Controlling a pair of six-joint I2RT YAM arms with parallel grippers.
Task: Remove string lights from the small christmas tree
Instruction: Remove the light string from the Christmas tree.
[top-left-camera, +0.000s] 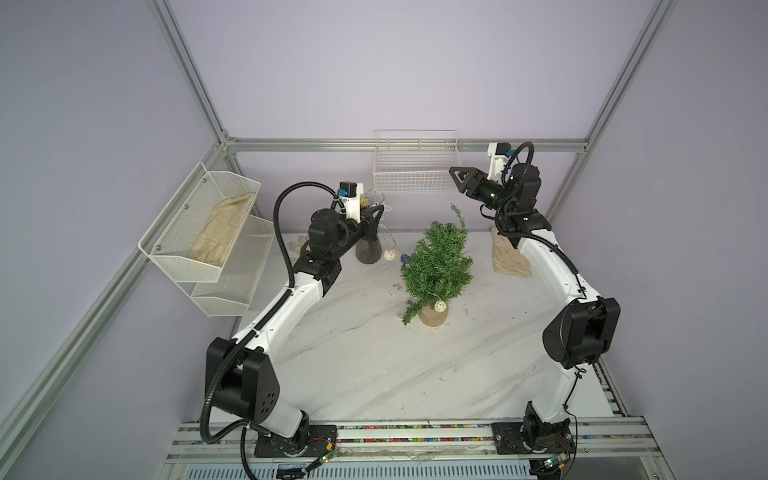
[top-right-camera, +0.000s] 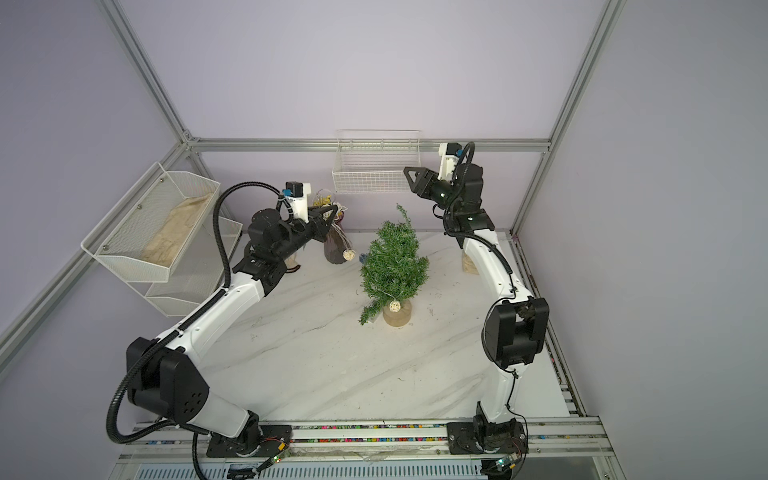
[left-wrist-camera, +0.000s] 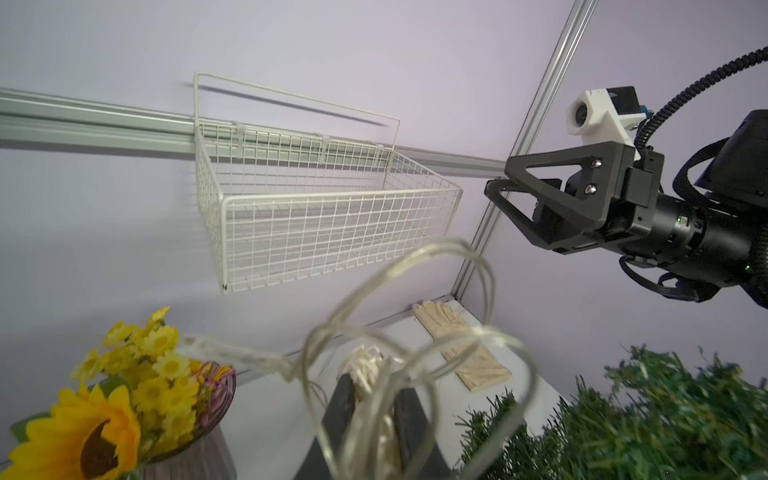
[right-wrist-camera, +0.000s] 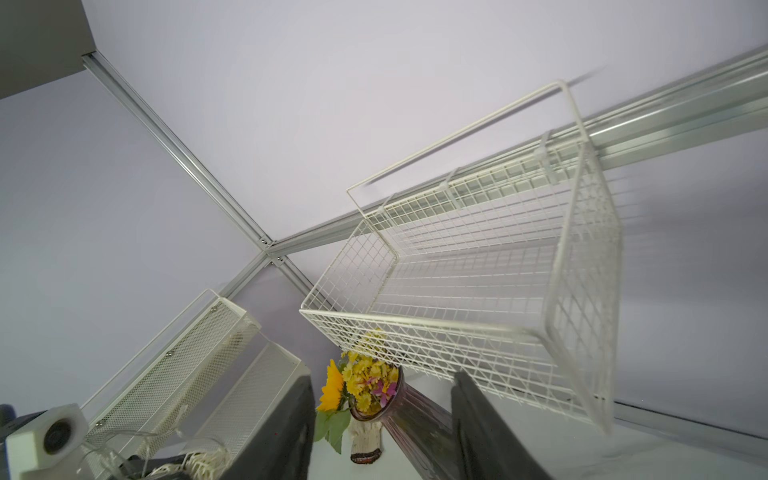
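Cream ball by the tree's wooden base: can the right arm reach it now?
Probably yes. The right gripper is open and empty, high beyond the tree; the cream ball hangs exposed on the tree's near side, nothing covering it.

string lights (left-wrist-camera: 368, 363) blurred up close; left tool (left-wrist-camera: 374, 386) partly cropped.

Wire basket (top-left-camera: 415, 180), flower vase (top-left-camera: 368, 253), mesh shelf (top-left-camera: 232, 286), beige glove (top-left-camera: 509, 259).

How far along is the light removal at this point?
Partly done: loops of the string lights hang from the left gripper, shut on them, clear of the small christmas tree. Remaining: a cream ball and wire on the tree's lower branches. The right gripper is open, empty.
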